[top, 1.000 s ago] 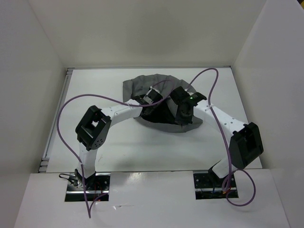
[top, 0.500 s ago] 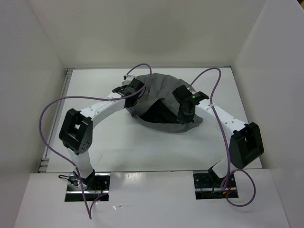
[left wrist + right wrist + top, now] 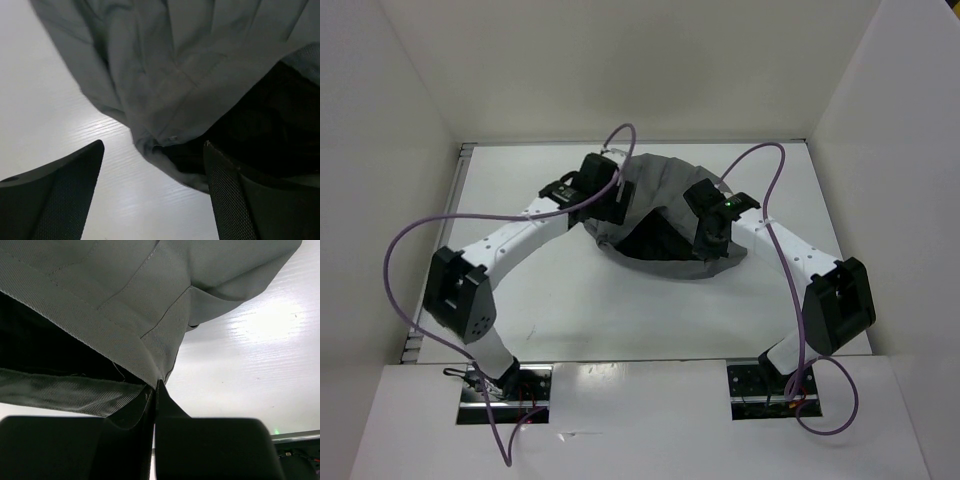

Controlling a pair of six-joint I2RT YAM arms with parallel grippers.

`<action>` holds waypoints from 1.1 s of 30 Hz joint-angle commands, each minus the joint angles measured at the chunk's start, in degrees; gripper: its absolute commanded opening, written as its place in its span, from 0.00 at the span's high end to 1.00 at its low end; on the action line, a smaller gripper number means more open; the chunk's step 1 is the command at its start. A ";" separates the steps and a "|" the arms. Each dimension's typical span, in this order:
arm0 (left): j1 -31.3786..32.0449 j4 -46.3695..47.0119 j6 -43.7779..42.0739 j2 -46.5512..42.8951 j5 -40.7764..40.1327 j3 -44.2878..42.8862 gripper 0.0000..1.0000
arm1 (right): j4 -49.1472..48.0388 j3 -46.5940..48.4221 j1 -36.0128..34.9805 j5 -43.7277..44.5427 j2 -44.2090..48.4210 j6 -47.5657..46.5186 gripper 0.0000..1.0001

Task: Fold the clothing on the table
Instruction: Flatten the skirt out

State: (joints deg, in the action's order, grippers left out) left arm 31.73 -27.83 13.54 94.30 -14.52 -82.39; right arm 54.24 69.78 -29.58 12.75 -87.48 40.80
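Bare table (image 3: 620,310) is lying open across the lower centre of the top view. The clothing (image 3: 660,195) is filling the upper centre, the left arm (image 3: 510,235) and right arm (image 3: 785,255) are flanking it, and white walls (image 3: 380,150) are closing both sides.

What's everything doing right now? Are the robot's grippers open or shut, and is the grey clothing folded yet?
clothing, bunched up on the table, not neatly folded, dark inside showing
left gripper, open, holding nothing, over the clothing's edge
right gripper, shut, pinching an edge of the clothing
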 commanded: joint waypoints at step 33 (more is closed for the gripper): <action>6.59 14.56 16.87 15.47 -34.93 6.72 0.09 | 1.31 2.03 0.40 -1.24 1.00 -2.03 1.00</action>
State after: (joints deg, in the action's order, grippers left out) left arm 38.65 -15.84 25.93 108.22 -34.65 -75.75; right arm 54.65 69.80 -29.58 11.27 -87.48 40.03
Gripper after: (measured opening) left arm 0.906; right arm 0.004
